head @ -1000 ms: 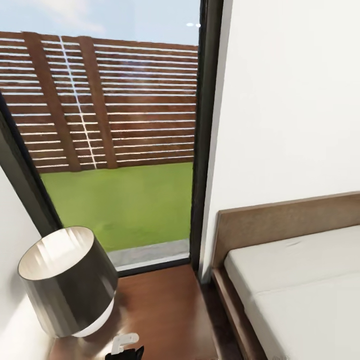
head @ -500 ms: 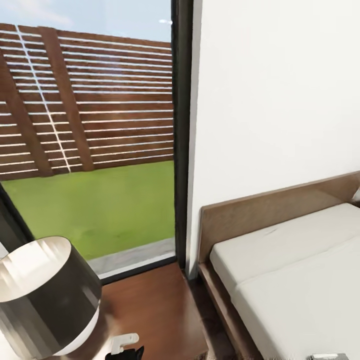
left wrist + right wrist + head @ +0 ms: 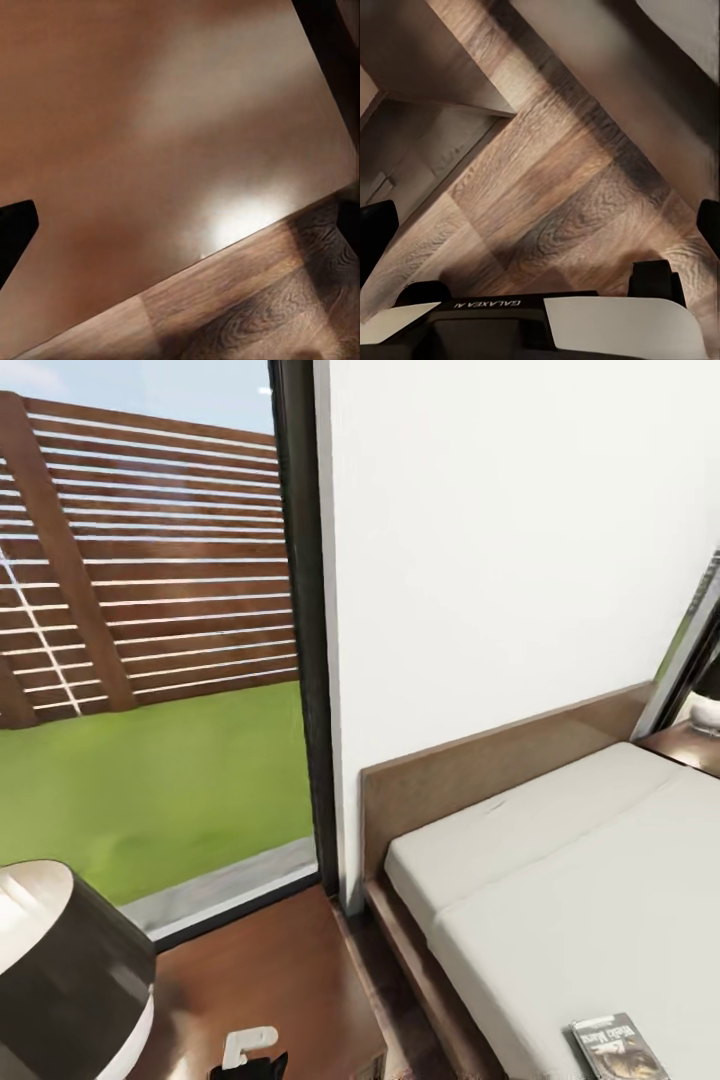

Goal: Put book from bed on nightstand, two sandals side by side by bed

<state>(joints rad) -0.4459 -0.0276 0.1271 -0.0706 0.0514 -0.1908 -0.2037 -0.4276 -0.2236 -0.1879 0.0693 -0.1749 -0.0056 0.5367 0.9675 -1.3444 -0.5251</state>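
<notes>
The book [image 3: 618, 1048], dark-covered with white lettering, lies flat on the bed [image 3: 570, 890] near its near edge. One nightstand [image 3: 270, 980] stands just left of the bed, beside the headboard [image 3: 480, 770]. A second nightstand [image 3: 690, 745] shows past the bed's far side. The sandals are out of view. In the left wrist view one dark fingertip [image 3: 13, 229] hangs over the nightstand top [image 3: 150, 112], nothing beside it. My right gripper [image 3: 540, 225] is open, fingertips wide apart over bare plank floor [image 3: 570, 195].
A dark-shaded lamp [image 3: 60, 980] takes up the near nightstand's left part. A tall dark-framed window [image 3: 150, 660] fills the wall behind it, and a white wall [image 3: 500, 540] rises above the headboard. A narrow strip of floor [image 3: 400, 1000] runs between nightstand and bed frame.
The head view has swung to the right: window and lamp slid left, more of the bed appeared, and the book and the far nightstand came into sight. Nothing itself moved.
</notes>
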